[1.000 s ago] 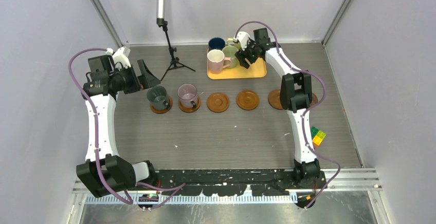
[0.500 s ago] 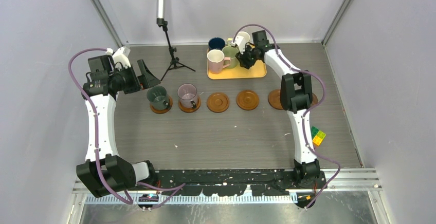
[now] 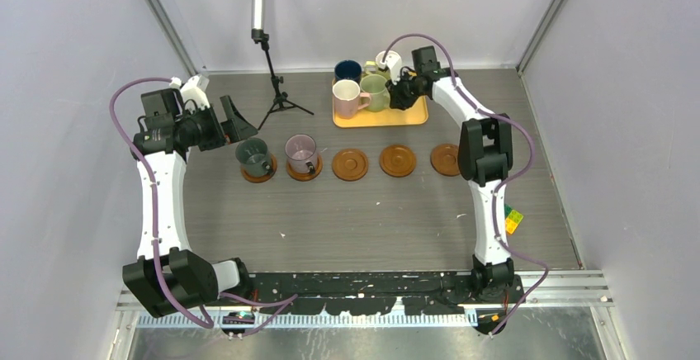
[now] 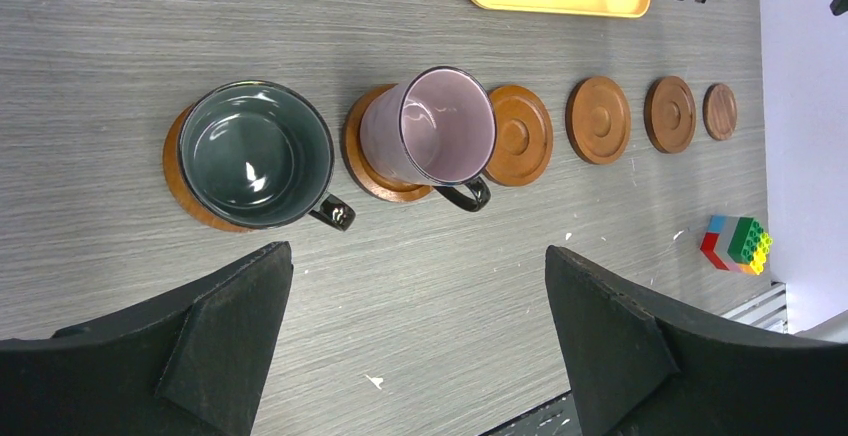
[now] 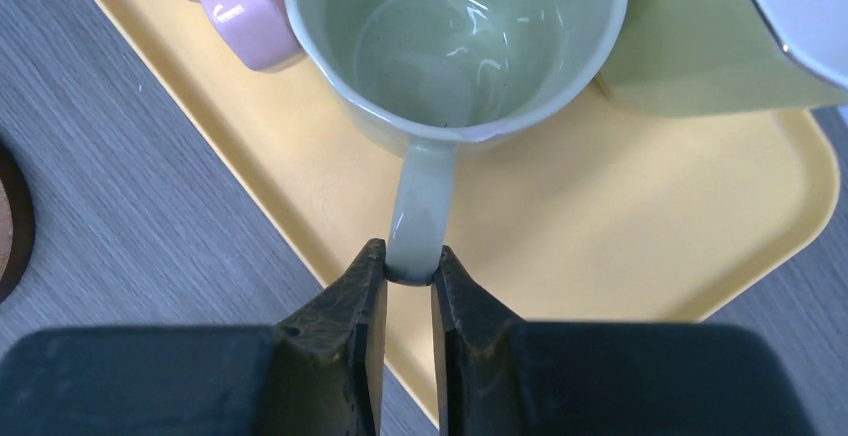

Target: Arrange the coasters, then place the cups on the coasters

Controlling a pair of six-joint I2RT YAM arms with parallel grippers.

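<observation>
Six coasters (image 4: 598, 119) are lying in a row across the middle of the desk (image 4: 450, 356). The left wrist view is showing all six, the top view only five. Of six cups (image 3: 347, 70), the dark green cup (image 4: 255, 153) and the mauve cup (image 4: 430, 126) are sitting on coasters, and four are standing on the yellow tray (image 5: 620, 246) at the far edge. The right tool (image 5: 408, 266) is pinching the handle of the light green cup (image 5: 460, 36), a grip only its wrist view is showing. The left tool (image 4: 415, 256) is gaping wide.

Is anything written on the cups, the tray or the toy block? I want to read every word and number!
No words, numbers or signs can be read anywhere. The light green cup, mauve cup, dark green cup, yellow tray, coasters and toy block are all plain.
</observation>
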